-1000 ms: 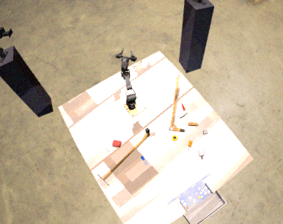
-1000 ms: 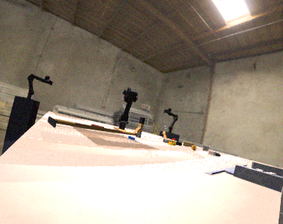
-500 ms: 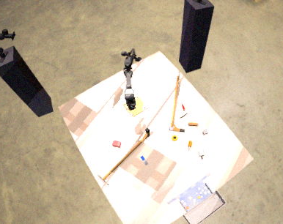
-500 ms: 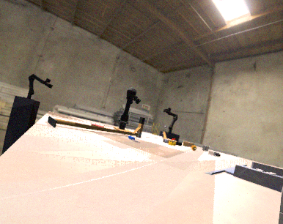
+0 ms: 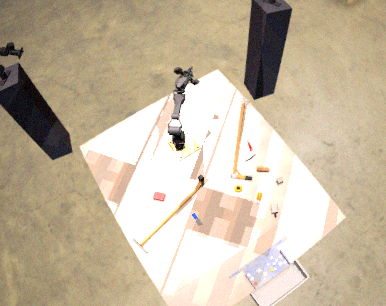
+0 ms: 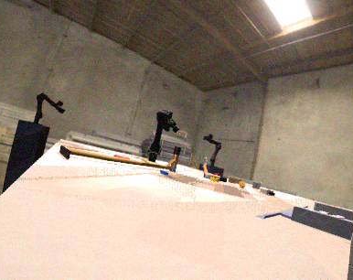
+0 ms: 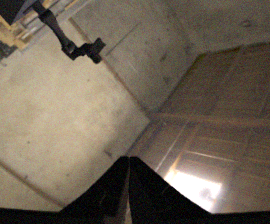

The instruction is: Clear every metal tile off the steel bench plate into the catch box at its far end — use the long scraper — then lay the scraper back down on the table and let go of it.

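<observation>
My gripper (image 5: 193,75) (image 6: 176,128) (image 7: 128,159) is shut and empty, raised high over the table's back part; its fingertips meet in the wrist view. A long wooden-shafted tool (image 5: 171,216) (image 6: 111,157) lies left of centre, with a thin crosswise blade at its front-left end and a black upright grip at the other. A similar long tool (image 5: 238,142) lies on the right; which is the long scraper I cannot tell. The blue steel plate (image 5: 258,265) at the front right bears several small pale tiles, a yellow one and an orange one. The grey catch box (image 5: 279,289) adjoins its outer edge.
A red block (image 5: 159,196) and a blue-ended tool (image 5: 196,218) (image 6: 164,172) flank the left shaft. A yellow ring (image 5: 238,188), an orange piece (image 5: 259,196), a brown block (image 5: 263,169) and small grey blocks lie on the right. Two dark pedestals with arms stand beyond the table.
</observation>
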Available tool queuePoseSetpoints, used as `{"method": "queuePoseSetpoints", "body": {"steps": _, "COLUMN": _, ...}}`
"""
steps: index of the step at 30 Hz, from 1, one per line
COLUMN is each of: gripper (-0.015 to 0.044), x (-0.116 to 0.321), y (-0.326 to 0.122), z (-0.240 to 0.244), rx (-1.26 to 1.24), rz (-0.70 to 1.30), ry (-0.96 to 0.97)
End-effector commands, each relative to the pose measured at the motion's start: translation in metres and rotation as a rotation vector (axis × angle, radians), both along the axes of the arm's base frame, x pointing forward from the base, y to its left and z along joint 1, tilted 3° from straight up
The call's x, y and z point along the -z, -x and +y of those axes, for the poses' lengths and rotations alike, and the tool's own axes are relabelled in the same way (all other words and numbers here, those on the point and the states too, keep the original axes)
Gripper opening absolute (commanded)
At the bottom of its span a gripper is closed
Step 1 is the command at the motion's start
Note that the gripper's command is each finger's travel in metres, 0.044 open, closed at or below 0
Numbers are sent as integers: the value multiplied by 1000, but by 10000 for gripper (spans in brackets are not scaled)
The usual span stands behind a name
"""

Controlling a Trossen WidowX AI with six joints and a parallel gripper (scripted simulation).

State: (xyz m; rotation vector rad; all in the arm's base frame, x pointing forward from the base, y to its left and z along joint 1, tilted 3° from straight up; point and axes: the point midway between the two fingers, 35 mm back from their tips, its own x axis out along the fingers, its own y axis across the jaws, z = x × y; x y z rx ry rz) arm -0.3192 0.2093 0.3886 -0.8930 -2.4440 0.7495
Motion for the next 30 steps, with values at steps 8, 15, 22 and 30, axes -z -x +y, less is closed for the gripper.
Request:
{"method": "queuePoseSetpoints", "body": {"steps": 8, "gripper": 0, "x": 11, "y": -16, "z": 44, "rx": 81, "rz": 30, "ry": 139}}
{"method": "queuePoseSetpoints", "body": {"steps": 15, "gripper": 0, "x": 16, "y": -31, "z": 68, "rx": 137, "rz": 61, "ry": 218}}
{"method": "queuePoseSetpoints", "body": {"steps": 22, "gripper": 0, "x": 21, "y": -47, "z": 92, "rx": 195, "rz": 95, "ry": 298}}
{"method": "queuePoseSetpoints", "body": {"steps": 30, "gripper": 0, "x": 28, "y": -67, "z": 117, "rx": 264, "rz": 139, "ry": 387}}
